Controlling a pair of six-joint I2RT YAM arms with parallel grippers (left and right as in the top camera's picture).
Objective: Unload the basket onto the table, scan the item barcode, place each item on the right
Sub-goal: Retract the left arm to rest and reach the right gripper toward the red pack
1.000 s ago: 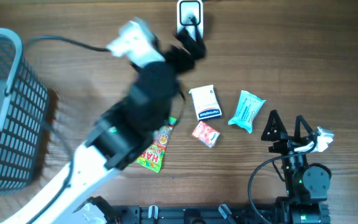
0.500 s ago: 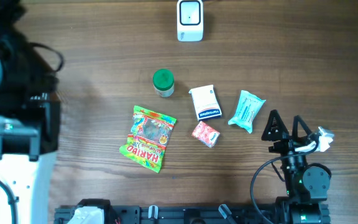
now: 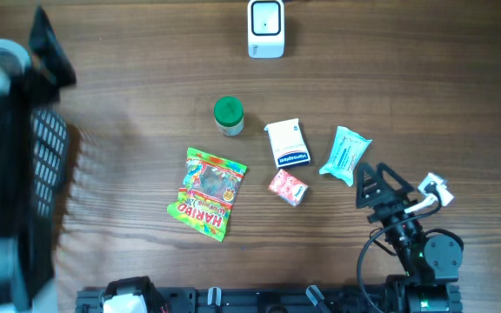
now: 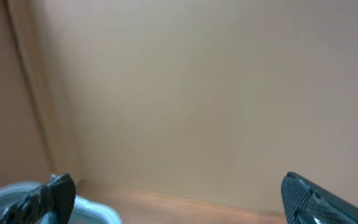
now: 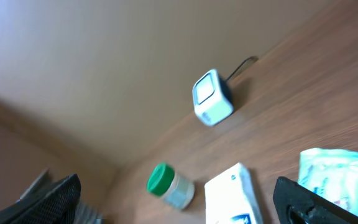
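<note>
You are viewing a wooden table (image 3: 146, 87). A white barcode scanner (image 3: 265, 28) is standing near its far edge. Mid-table, a green-lidded jar (image 3: 229, 115) is standing, while a white box (image 3: 287, 143), teal wipes pack (image 3: 346, 155), pink sweet packet (image 3: 288, 187) and Haribo bag (image 3: 207, 193) are lying nearby.

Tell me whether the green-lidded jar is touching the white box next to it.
Apart. The overhead view shows a strip of table between the green-lidded jar and the white box; the right wrist view shows the same gap.

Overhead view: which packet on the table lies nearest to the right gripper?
The light blue packet, beside the right gripper; the other packets lie farther left.
</note>
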